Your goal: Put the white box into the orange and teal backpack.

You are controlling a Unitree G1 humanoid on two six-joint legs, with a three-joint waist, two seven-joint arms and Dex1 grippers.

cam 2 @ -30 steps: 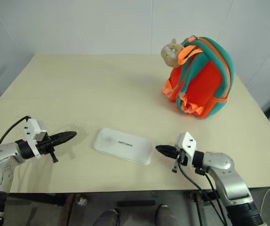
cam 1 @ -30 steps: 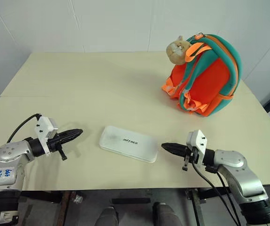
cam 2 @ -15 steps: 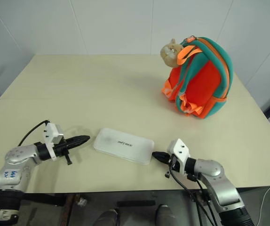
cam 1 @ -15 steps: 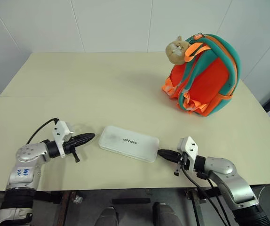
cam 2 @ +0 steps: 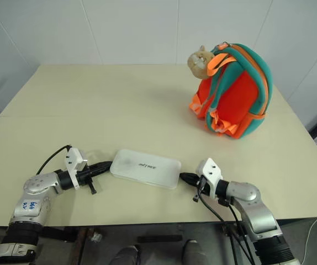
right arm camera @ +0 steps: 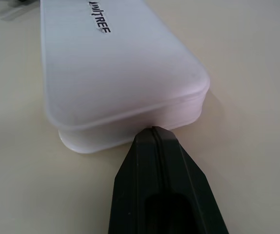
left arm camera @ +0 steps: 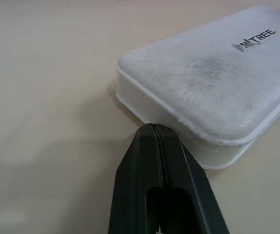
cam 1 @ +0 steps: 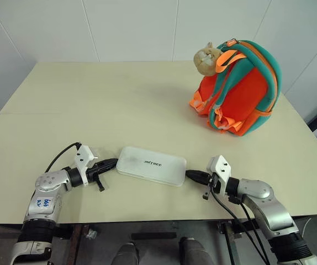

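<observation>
The white box [cam 1: 151, 165] lies flat on the cream table [cam 1: 109, 105], near its front edge, lettered face up, its long axis running roughly from 9 to 3 o'clock with the right end angled slightly toward the robot. The orange and teal backpack [cam 1: 240, 91] stands upright well apart from it, out at about 1 o'clock from the box, near the table's far right corner, with a tan plush animal [cam 1: 206, 58] hanging at its upper left side.

The left gripper [cam 1: 113, 162] comes in low from 9 o'clock, its two black fingers pressed together with no gap between them. In the left wrist view the joined tip [left arm camera: 152, 127] sits right at the lower rim of the box's short end, at or just short of contact; the pictures do not settle which. Nothing is held between its fingers.

The right gripper [cam 1: 189, 174] comes in from 3 o'clock, likewise with fingers closed flat against each other and holding nothing. In the right wrist view its tip [right arm camera: 153, 130] meets the box's opposite short end, just under the lid's overhang near the middle of that end, and appears to touch it.

The box thus lies between the two closed tips, one at each short end, and rests fully on the table.
</observation>
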